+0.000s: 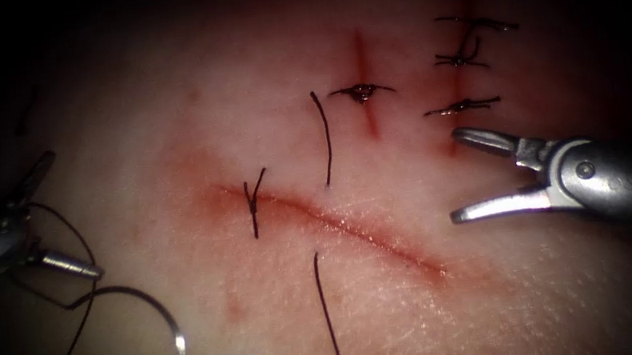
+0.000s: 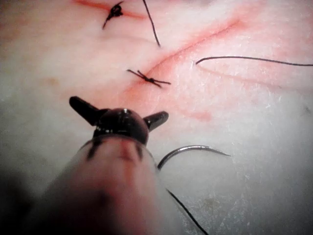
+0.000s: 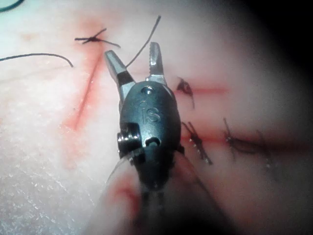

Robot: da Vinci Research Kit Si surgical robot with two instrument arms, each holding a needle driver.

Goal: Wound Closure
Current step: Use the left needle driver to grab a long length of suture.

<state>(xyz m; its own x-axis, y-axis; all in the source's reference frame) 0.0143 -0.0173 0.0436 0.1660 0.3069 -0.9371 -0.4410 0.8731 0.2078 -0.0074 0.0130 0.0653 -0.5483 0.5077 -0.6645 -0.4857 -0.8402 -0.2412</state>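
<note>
Tissue (image 1: 396, 304) carries one knotted stitch (image 1: 253, 204) at the left end of our cut (image 1: 355, 233); the rest gapes unclosed. Needle (image 1: 157, 314) lies free left of it, thread (image 1: 71, 344) attached. Left tool (image 1: 55, 213) and right tool (image 1: 465, 175) both gape wide, empty.

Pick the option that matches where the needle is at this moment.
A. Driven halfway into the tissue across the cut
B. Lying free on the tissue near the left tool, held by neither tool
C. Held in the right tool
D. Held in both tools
B: the needle lies on the tissue left of the cut, while the left tool and right tool both stand open and empty.
</note>
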